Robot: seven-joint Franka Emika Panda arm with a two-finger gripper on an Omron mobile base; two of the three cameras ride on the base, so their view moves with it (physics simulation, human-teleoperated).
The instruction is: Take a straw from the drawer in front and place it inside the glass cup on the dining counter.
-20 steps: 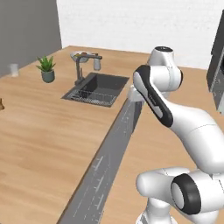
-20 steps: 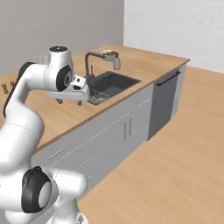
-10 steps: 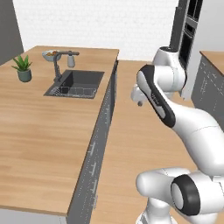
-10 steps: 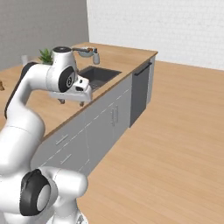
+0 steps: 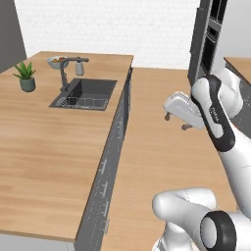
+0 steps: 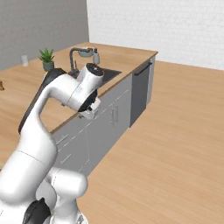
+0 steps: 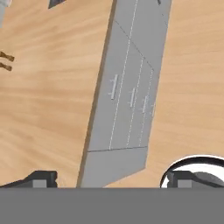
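Straw handling, judged before any straw is in sight, with the base swinging round the dining counter point(image 5: 54, 162).

Fingers of the gripper point(image 7: 109, 178) stand wide apart and empty, aimed down at the grey drawer fronts point(image 7: 129, 94) that run from 6 to 12 o'clock in the hand view; all look closed, so the straw is presumably still inside one, and which is the drawer I cannot tell. A striped straw should be very light, thin, easily crushed and prone to roll, so a soft pinch near its middle seems best. The glass cup point(image 6: 24, 60) stands at 10 o'clock in the right base view, near the potted plant point(image 6: 46, 59). Compared with a second ago, both base views have swung: the sink point(image 5: 86, 93) has slid towards 10 o'clock in the left view, open floor point(image 6: 175, 131) fills more of the right, and the fingers are as wide as before.
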